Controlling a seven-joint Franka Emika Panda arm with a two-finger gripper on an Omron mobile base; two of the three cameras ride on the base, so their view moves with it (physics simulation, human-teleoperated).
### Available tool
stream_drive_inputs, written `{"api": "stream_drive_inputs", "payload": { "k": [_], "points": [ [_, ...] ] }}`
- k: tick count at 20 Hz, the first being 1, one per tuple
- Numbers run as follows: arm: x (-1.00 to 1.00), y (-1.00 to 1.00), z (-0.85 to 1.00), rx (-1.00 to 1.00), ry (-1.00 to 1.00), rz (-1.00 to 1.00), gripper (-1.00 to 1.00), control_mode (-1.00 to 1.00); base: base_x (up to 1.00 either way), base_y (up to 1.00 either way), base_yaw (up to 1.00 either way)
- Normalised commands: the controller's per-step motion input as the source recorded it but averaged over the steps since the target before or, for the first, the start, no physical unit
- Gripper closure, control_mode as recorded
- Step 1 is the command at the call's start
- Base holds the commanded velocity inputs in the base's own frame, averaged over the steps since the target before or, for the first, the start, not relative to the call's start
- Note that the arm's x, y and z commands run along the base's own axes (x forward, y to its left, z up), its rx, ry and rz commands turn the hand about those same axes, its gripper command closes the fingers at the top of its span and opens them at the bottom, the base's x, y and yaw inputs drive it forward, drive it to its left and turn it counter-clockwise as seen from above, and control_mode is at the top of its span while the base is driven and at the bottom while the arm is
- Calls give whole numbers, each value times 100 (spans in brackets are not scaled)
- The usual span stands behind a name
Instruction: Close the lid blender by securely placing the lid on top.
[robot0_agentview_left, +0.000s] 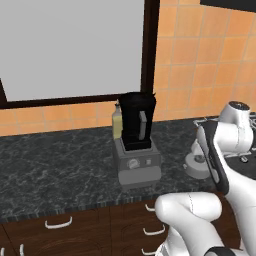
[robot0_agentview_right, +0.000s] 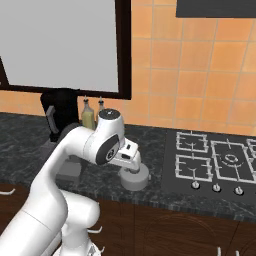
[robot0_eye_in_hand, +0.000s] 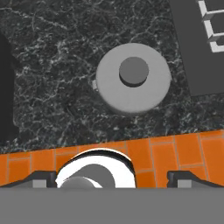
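Observation:
The lid (robot0_eye_in_hand: 133, 78) is a round light-grey disc with a raised central knob, lying flat on the dark marble counter (robot0_eye_in_hand: 52, 65). In the right base view the lid (robot0_agentview_right: 136, 179) sits just under my hand, left of the stove. The arm partly hides the lid (robot0_agentview_left: 196, 166) in the left base view. My gripper (robot0_eye_in_hand: 114, 179) hangs above it, open, with its two tips wide apart and nothing between them. The blender stands to the left with a grey boxy base (robot0_agentview_left: 138, 163) and a tall black jar (robot0_agentview_left: 137, 120), its top uncovered.
A pale yellow bottle (robot0_agentview_left: 117, 122) stands behind the blender against the orange tiled wall. A gas hob (robot0_agentview_right: 215, 160) lies right of the lid. The counter's front edge (robot0_eye_in_hand: 109, 144) is near the lid, with drawers (robot0_agentview_left: 60, 225) below.

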Motion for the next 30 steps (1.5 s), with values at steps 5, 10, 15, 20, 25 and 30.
{"api": "stream_drive_inputs", "payload": {
  "k": [5,10,15,20,25,30],
  "points": [
    [24,-14,-27,-3,4,0,-100,-100,0,0,0],
    [34,-15,-11,0,2,0,-100,-100,0,0,0],
    [32,-17,-8,0,0,0,-100,-100,0,0,0],
    [14,-2,-14,0,0,0,-100,-100,0,0,0],
    [7,0,-20,0,0,0,-100,-100,0,0,0],
    [2,-2,-22,0,0,0,-100,-100,0,0,0]
  ]
}}
